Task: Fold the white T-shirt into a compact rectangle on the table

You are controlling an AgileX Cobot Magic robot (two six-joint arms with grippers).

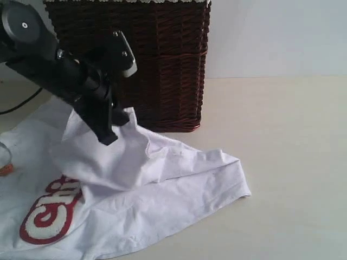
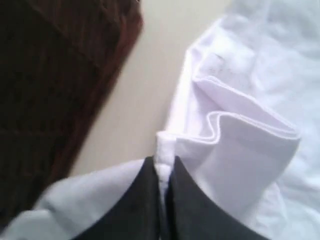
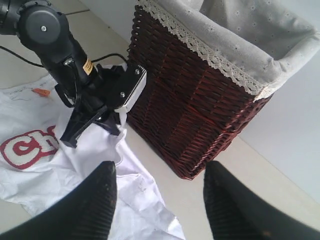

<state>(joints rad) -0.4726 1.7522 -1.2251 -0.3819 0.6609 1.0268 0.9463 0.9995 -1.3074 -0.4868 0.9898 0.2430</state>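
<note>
Pale surface (image 1: 282, 162) bears the white T-shirt (image 1: 162, 179) rumpled and unfolded, left end effector (image 2: 163, 169) clamped on its edge, right end effector (image 3: 160, 187) apart and empty: folding barely begun.

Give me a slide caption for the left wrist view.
Left gripper pinches a folded edge of the white T-shirt beside the dark basket.

The T-shirt (image 1: 162, 173) is looking plain white, with white lettering (image 1: 51, 214) outlined in fuzzy red around 8 o'clock and a tiny orange tag (image 1: 6, 169) at 9. Up at 12 the basket (image 1: 162, 65) is showing dark reddish-brown wicker, its lining (image 3: 250, 30) pale with tiny dots. The table (image 1: 293, 162) is looking cream.
</note>
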